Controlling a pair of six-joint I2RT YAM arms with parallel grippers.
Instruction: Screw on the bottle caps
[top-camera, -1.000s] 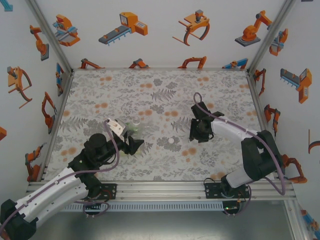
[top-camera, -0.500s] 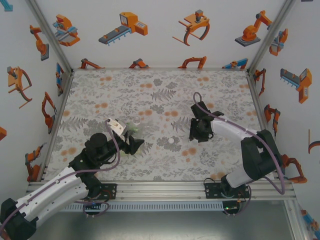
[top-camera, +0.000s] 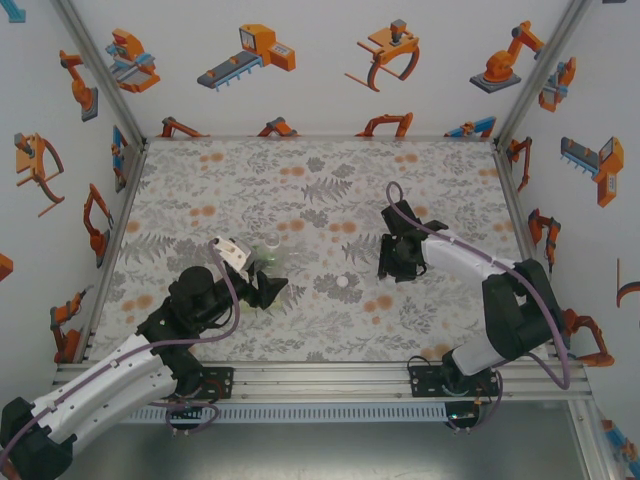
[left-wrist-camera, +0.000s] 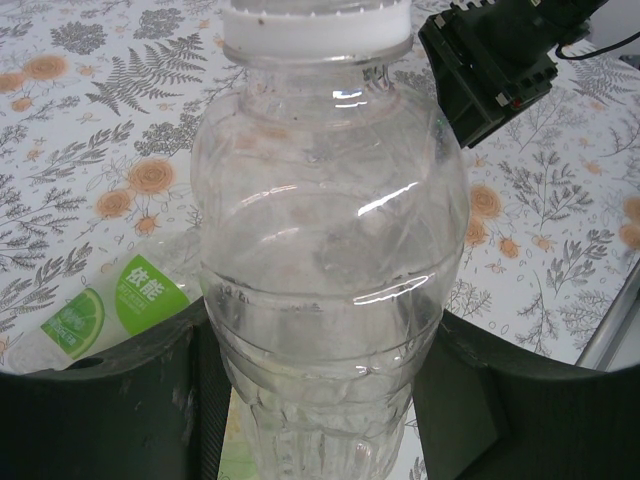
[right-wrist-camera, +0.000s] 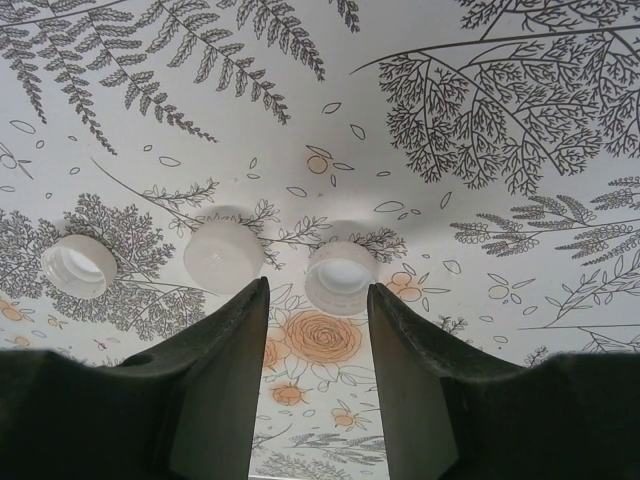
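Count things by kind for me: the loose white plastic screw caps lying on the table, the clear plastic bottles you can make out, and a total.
Loose white round plastic screw caps: 3
Clear plastic bottles: 3 (unlabelled bottle gripped by the left gripper, green-labelled bottle lying behind it, another partly hidden under the gripped one)
Total: 6

Fern-and-flower-print table (top-camera: 330, 180), three white caps (top-camera: 345, 283) just toward 5 o'clock of its middle, first cap (right-wrist-camera: 78, 267) hollow side up, second cap (right-wrist-camera: 223, 256) at its 3 o'clock closed top up, third cap (right-wrist-camera: 340, 277) further along hollow side up, green-labelled bottle (left-wrist-camera: 140, 295) lying on its side.
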